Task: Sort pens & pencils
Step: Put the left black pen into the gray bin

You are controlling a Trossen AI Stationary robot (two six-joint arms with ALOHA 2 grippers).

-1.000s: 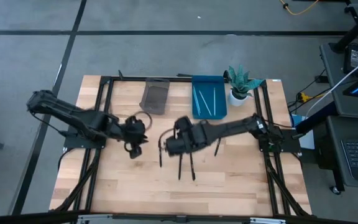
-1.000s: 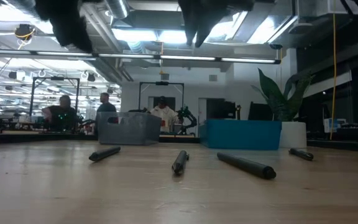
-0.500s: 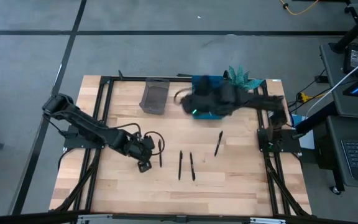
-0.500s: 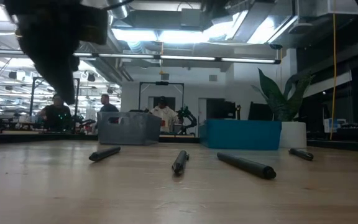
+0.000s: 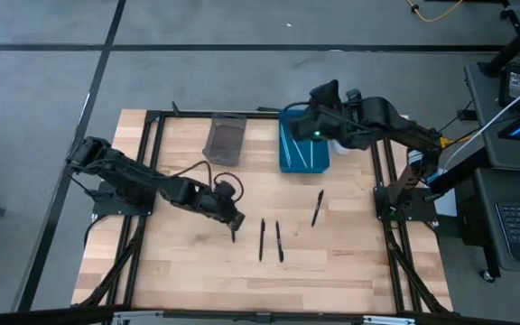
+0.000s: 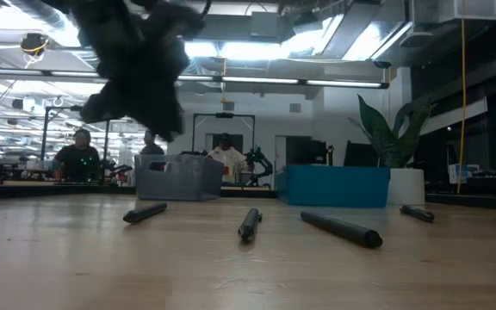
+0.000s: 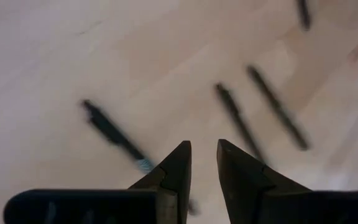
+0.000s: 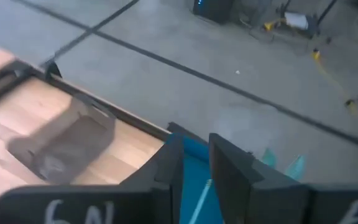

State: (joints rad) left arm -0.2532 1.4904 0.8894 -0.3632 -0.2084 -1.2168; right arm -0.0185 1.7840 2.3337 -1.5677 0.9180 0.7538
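Pale wood table (image 5: 350, 262): four dark pens (image 5: 262, 239) left loose. My left gripper (image 5: 233, 219) over nine-o'clock pen, slightly apart, empty. My right gripper (image 5: 307, 125) over blue bin (image 5: 302, 141), twelve o'clock, slightly apart, empty.

A big robot lab: behind the wooden table (image 6: 248, 267) sit people (image 6: 80, 155) at benches, under long ceiling lights (image 6: 231, 47).

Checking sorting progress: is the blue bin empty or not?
Not empty: the blue bin holds a few thin light sticks, seen from above.
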